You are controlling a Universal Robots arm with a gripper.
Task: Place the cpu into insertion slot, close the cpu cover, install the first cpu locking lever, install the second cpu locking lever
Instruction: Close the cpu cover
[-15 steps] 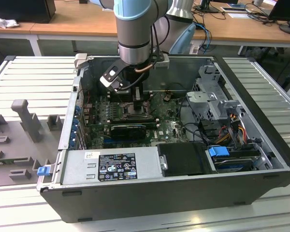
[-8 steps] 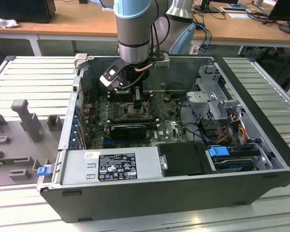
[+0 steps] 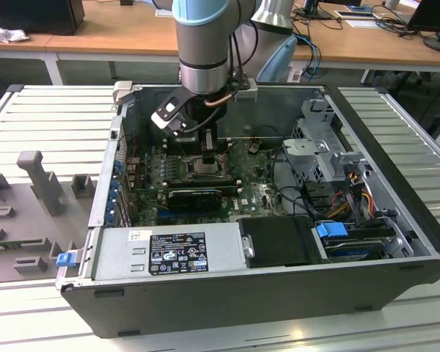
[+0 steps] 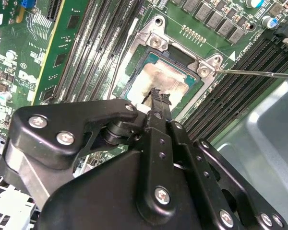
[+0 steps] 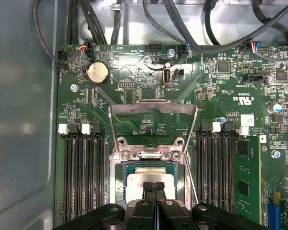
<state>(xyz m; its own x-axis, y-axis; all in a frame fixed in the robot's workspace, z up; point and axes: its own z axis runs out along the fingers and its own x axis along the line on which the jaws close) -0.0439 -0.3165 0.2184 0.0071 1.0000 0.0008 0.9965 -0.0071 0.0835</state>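
Inside the open computer case (image 3: 264, 297), the cpu (image 5: 136, 179), probably light, fragile, best edge-held, is being overhung by the pressed-together gripper (image 5: 154, 186).

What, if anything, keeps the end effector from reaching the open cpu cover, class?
Probably nothing, so likely yes. The cpu cover stands swung open just past the cpu, with nothing lying across it. The end effector, shut, sits over the cpu right beside it; cables run along the board's far edge.
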